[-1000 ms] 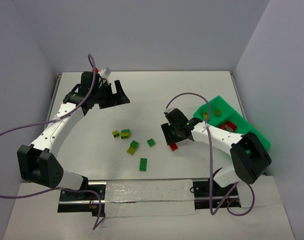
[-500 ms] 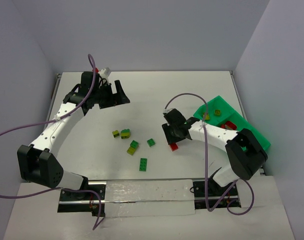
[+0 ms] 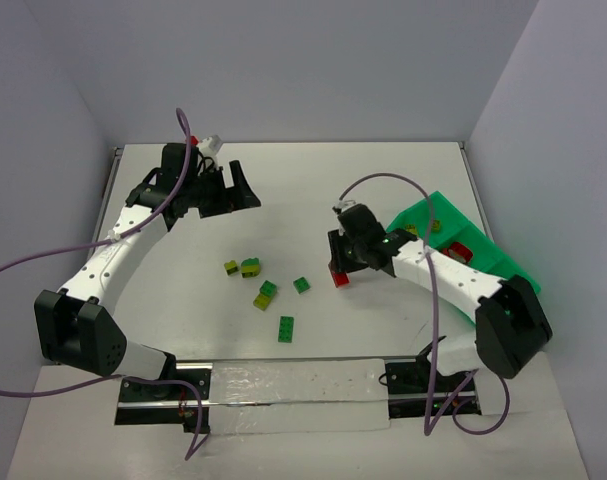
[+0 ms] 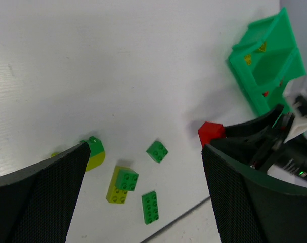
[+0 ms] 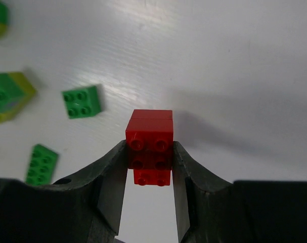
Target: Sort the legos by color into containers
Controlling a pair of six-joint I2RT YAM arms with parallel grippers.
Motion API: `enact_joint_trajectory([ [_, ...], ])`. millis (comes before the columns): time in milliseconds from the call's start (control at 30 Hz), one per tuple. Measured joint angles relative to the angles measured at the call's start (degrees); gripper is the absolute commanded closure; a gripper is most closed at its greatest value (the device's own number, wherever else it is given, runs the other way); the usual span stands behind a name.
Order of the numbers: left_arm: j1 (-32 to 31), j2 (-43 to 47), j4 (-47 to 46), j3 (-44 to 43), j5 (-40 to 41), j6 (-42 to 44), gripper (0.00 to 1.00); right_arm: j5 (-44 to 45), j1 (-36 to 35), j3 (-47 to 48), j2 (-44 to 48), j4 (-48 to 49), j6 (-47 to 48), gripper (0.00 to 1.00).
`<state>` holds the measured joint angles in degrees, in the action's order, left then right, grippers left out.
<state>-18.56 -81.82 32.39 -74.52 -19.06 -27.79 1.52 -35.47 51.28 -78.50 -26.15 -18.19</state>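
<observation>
My right gripper (image 3: 341,268) is shut on a red lego stack (image 5: 149,137) and holds it just above the table, left of the green tray (image 3: 513,272). The stack also shows in the top view (image 3: 339,279) and in the left wrist view (image 4: 210,132). Loose legos lie mid-table: a small dark green one (image 3: 301,285), a long dark green one (image 3: 285,328), and yellow-green and green stacks (image 3: 266,294) (image 3: 250,267) (image 3: 231,267). My left gripper (image 3: 245,188) is open and empty, high at the back left. The tray's compartments hold red and yellow-green bricks.
In the left wrist view the tray (image 4: 267,55) lies at the top right and the loose legos sit between my fingers (image 4: 42,197). Purple cables loop over both arms. Walls close in the table at the back and both sides.
My right gripper has lifted the red stack off the table and carried it slightly toward the back; its arm has swung outward. The left arm has not moved.
</observation>
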Motion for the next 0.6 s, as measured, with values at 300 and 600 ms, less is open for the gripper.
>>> enact_joint_trajectory([
  [300, -0.12, 2.24, -14.67, 8.8, -23.42, -6.42, 0.02, -30.73, 20.39, -0.33, 14.28, 13.63, -11.72, 0.97],
  [600, -5.07, 3.18, -32.34, 13.79, -37.14, -16.24, 0.03, -49.14, 20.68, -1.15, 15.2, 25.63, -23.09, 0.97],
])
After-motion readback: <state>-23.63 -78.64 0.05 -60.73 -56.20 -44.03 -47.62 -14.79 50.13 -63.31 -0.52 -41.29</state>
